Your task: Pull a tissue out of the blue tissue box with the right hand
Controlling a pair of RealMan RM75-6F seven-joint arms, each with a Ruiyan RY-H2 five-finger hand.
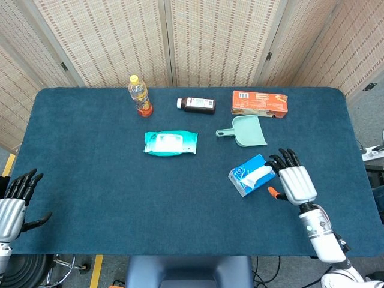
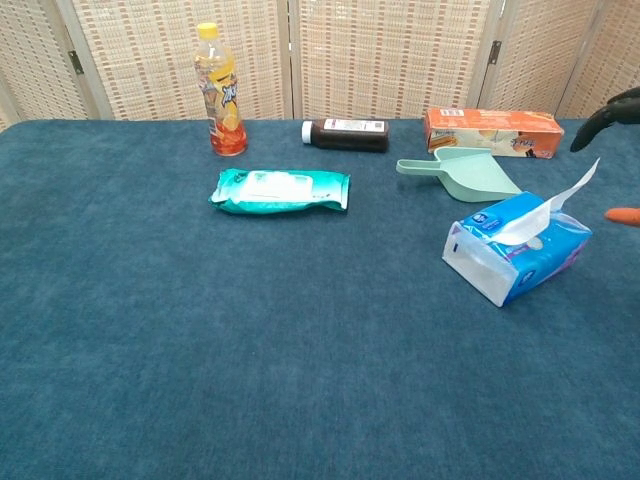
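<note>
The blue tissue box (image 1: 247, 174) (image 2: 518, 253) lies tilted on the teal table, right of centre. A white tissue (image 2: 562, 199) sticks up out of its top slot. My right hand (image 1: 293, 180) hovers just right of the box, fingers spread and empty, dark fingertips (image 2: 609, 114) near the tissue's tip. In the chest view only those fingertips and an orange thumb tip (image 2: 625, 215) show at the right edge. My left hand (image 1: 14, 201) rests open at the table's near left corner.
A mint dustpan (image 1: 244, 130) lies just behind the box, an orange carton (image 1: 259, 103) and a dark bottle (image 1: 196, 104) further back. A wet-wipes pack (image 1: 170, 143) sits mid-table, an orange drink bottle (image 1: 139, 95) at back left.
</note>
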